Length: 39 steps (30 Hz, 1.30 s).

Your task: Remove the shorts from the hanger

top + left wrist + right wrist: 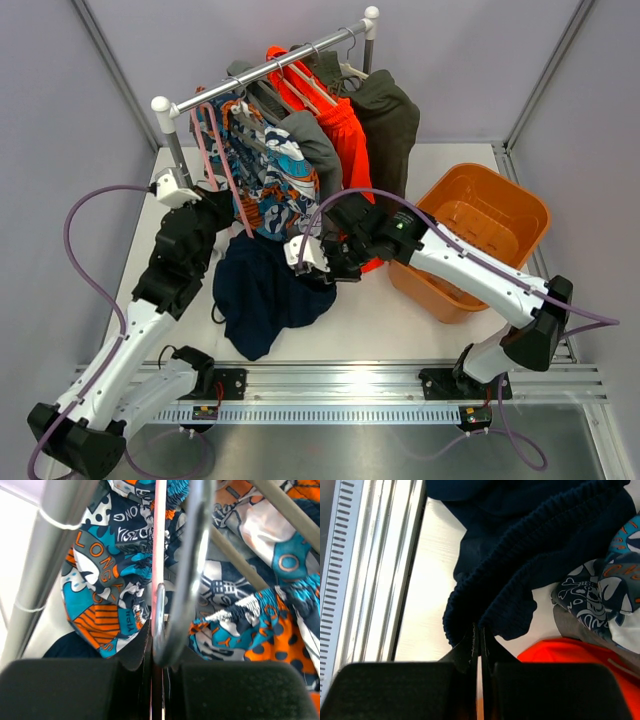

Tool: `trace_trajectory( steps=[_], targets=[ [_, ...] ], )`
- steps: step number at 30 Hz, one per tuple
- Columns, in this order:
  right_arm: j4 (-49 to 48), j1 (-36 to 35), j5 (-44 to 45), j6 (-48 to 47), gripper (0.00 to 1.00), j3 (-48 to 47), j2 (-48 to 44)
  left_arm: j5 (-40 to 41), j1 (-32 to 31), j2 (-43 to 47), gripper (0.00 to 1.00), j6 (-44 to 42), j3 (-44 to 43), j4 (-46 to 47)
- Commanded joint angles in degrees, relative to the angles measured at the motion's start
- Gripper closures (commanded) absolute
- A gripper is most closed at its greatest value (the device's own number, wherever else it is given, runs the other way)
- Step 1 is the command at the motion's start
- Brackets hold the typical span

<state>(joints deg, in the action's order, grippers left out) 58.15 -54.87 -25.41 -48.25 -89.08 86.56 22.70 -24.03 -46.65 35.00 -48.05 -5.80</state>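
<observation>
The white table [400,320] takes up most of the overhead view. At its far edge stands the clothes rack [255,70], packed with garments. An orange tub [480,225] sits on the table to the right, just beside the right arm.

On the rack, patterned shorts [280,185] in blue, white and orange hang toward the left. An orange garment [345,130] and a dark olive garment [395,120] hang to their right.

Now the shorts [262,300]: a dark navy heap slumped on the table just in front of the rack, below the patterned shorts and between the two arms.

The hanger [158,540], thin and pink, runs down in front of the patterned shorts. Whether any navy cloth hangs on it, I cannot tell.

Left gripper [156,670]: the jaws are pinched to a slit, and the pink bar runs straight down into it. A metal hook [185,580] sits just beside.

Right gripper [479,640]: the jaws are clamped tight on the ribbed navy edge of the shorts, well above the table.
</observation>
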Motion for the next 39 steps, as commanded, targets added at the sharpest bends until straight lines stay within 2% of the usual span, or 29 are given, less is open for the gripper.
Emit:
trace_trajectory(
  steps=[1,2,5,6,8,9,13,15,22,29,33,34,36,37,39],
  targets=[
    [-5.31,0.2,2.72,4.2,0.94,-1.97,0.35,1.57,-0.66,-2.12,1.0,2.87,-1.43,9.23],
    [-7.94,0.12,4.82,8.48,0.83,-2.93,1.66,0.95,-0.84,-3.0,1.0,3.14,-1.6,9.32],
    [-5.96,1.34,9.85,12.46,0.67,-9.59,7.9,-0.72,-1.54,-3.44,1.0,3.05,-2.48,8.27],
    [-5.25,2.3,4.98,13.09,0.53,-11.36,8.61,-1.6,-1.63,-3.1,1.0,3.05,-2.4,7.48],
    [-5.15,4.32,-0.49,13.62,0.36,-13.83,8.36,-2.65,-1.81,-2.22,1.0,3.14,-2.05,6.25],
    [-5.24,4.51,-5.39,12.4,0.24,-14.02,6.88,-3.53,-1.9,-2.04,1.0,3.23,-1.87,5.89],
    [-5.07,4.42,-15.8,8.0,0.14,-15.16,5.63,-5.29,-2.16,-0.46,1.0,4.02,-0.73,4.22],
    [-4.54,4.07,-18.0,8.7,0.14,-17.87,8.34,-6.17,-2.33,0.07,1.0,4.89,-0.03,3.78],
    [-9.8,1.7,-17.67,7.91,0.14,-20.87,12.75,-8.02,-2.69,2.0,1.0,6.39,0.33,2.55],
    [-12.08,0.82,-11.95,7.37,0.19,-23.78,18.55,-9.6,-2.86,3.67,1.0,7.97,1.56,1.85],
    [-13.77,0.56,-9.92,8.88,0.31,-22.54,19.43,-9.6,-2.95,4.64,1.0,8.41,1.82,1.67],
    [-12.72,0.47,-10.27,8.7,0.5,-23.33,19.69,-9.6,-2.95,4.99,1.0,8.41,2.0,1.59],
    [-10.35,0.38,-12.54,8.88,0.73,-23.42,18.65,-9.34,-2.95,5.17,1.0,8.5,2.17,1.15],
    [-10.08,0.29,-13.17,8.7,0.88,-21.77,17.86,-8.99,-2.95,5.34,1.0,8.5,2.26,0.97],
    [-9.55,0.12,-16.14,7.65,0.96,-20.09,14.97,-7.77,-2.95,5.52,1.0,8.33,2.61,0.53]
  ],
)
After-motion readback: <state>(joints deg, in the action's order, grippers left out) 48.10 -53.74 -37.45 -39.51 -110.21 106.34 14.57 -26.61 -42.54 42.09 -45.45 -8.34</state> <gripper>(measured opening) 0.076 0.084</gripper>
